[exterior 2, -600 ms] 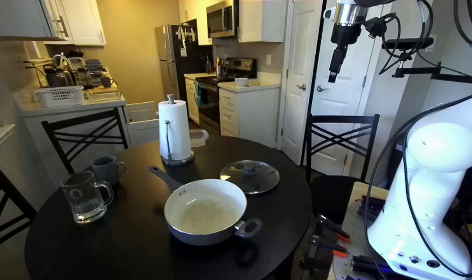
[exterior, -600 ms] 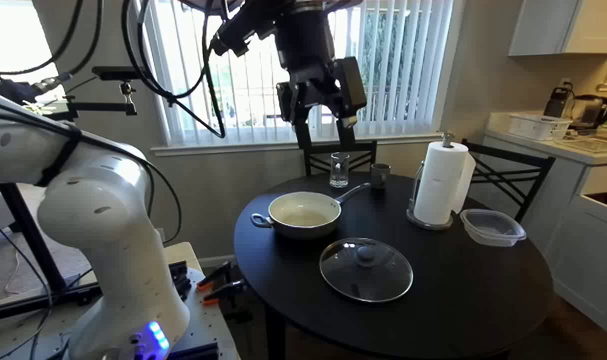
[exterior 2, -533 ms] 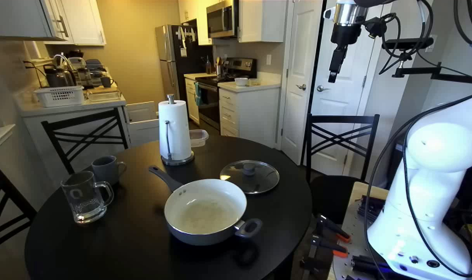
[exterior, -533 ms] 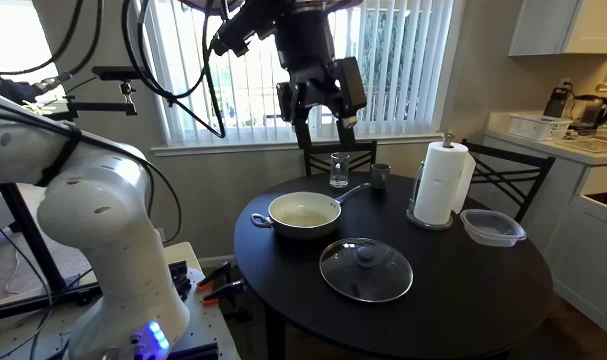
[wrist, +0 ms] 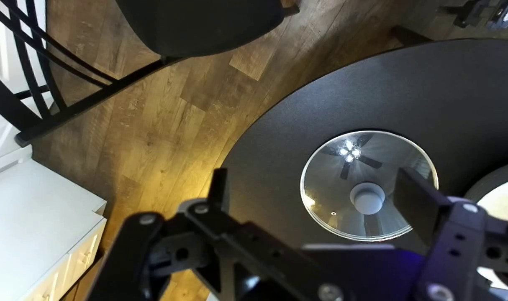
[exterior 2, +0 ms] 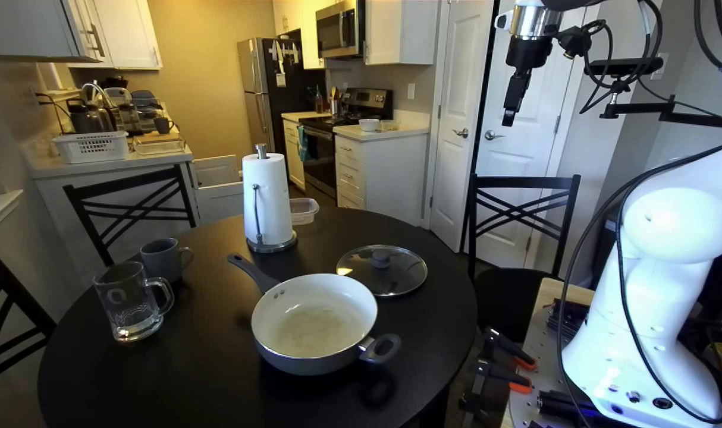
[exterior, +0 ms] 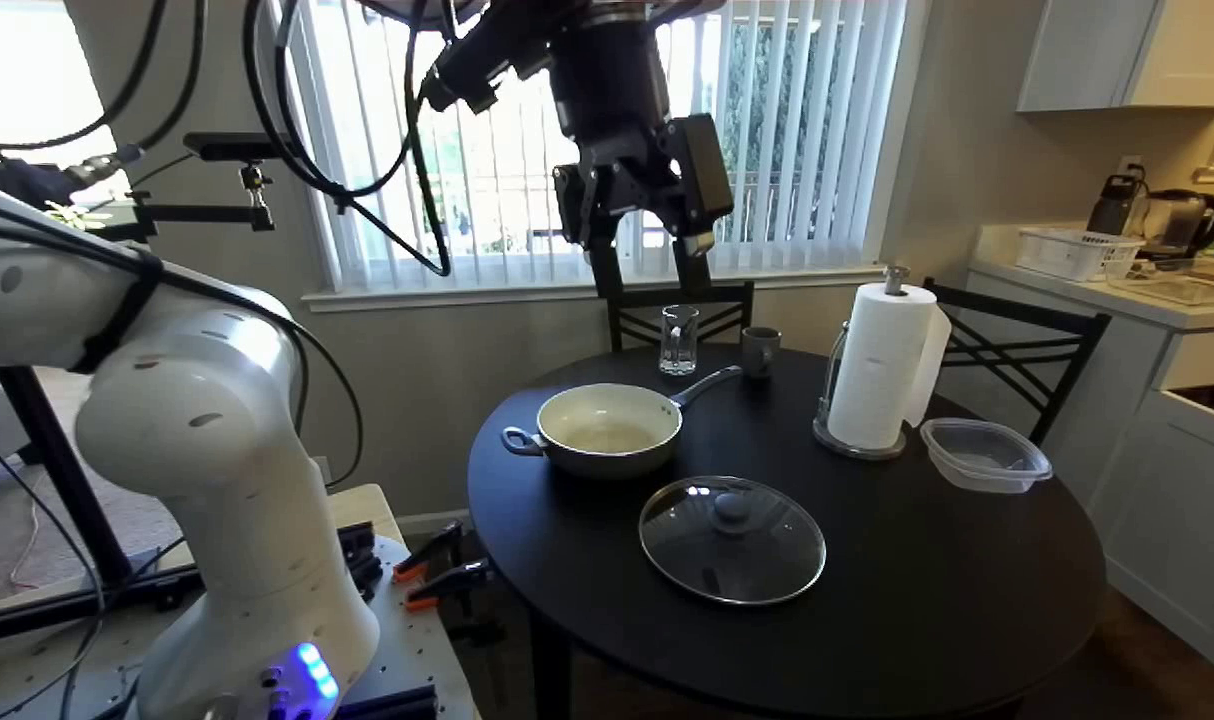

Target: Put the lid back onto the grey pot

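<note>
Getting hold of the lid [exterior: 732,545] seems to be the step in hand: it lies flat on the table [exterior: 927,600], knob [wrist: 368,200] up, near the uncovered pot [exterior: 609,432] but not touching it. High above the table, the pincer [exterior: 652,277] stands wide, holding nothing; the next move likely calls for lining it up over the knob, coming down and gripping.

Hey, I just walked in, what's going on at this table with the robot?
A robot arm has its fingers up in the air, spread open with nothing between them, so nothing is being handled right now. The glass lid lies flat on the table, beside the grey pot and apart from it. The pot stands uncovered: putting the lid back on is the job, not yet done.
</note>
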Robot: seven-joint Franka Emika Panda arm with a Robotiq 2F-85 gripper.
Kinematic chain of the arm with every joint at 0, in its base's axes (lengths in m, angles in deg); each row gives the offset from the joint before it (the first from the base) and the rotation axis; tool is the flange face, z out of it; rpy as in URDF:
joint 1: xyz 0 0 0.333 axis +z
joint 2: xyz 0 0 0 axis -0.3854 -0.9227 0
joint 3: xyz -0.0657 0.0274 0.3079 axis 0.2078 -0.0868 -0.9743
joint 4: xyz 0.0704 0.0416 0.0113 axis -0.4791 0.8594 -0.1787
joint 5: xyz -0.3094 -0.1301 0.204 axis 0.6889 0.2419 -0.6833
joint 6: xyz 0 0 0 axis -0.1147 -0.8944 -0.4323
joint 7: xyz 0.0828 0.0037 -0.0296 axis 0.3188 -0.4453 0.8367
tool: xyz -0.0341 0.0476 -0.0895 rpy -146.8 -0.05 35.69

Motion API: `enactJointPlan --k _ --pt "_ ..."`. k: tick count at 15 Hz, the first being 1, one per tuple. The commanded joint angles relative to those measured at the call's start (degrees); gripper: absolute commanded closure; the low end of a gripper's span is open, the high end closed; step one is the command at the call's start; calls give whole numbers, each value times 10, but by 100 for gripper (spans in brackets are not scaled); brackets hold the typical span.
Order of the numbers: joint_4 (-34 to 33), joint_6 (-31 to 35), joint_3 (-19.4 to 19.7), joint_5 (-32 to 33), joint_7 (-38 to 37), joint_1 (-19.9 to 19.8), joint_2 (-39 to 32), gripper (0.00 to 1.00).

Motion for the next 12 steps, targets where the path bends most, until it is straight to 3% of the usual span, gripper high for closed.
enactJointPlan --k 1,6,12 --pt "-5 19 3 -18 -23 30 -39 0" --pt "12 130 -19 -67 -75 79 -143 0" --pt "77 259 -68 -56 -133 73 -245 0"
